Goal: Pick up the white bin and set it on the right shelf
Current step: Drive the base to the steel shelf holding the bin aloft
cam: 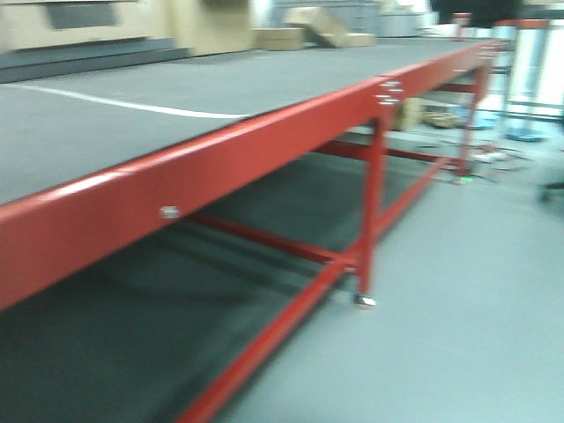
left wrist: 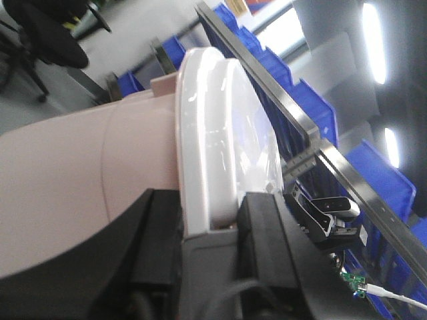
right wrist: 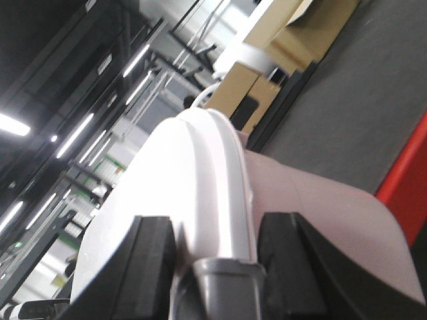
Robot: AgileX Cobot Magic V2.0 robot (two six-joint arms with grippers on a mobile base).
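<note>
Bin in mid-air: the white bin (left wrist: 80, 187) hangs tilted between the robot's two arms, held at opposite ends. The left gripper (left wrist: 210, 217) is clamped across the overhanging rim of the white lid (left wrist: 220, 120), its black fingers (left wrist: 160, 220) pressed to either side, one against the pinkish wall below the rim. The right gripper (right wrist: 220, 230) pinches the lid's rim at the other end in the same way. Beyond the bin on the left arm's side, blue crates (left wrist: 313, 107) sit behind a grey metal rail (left wrist: 267, 87). The red-edged table (cam: 264, 132), grey on top, runs close alongside, with cardboard boxes (cam: 308, 31) at its far end. The front view is blurred.
</note>
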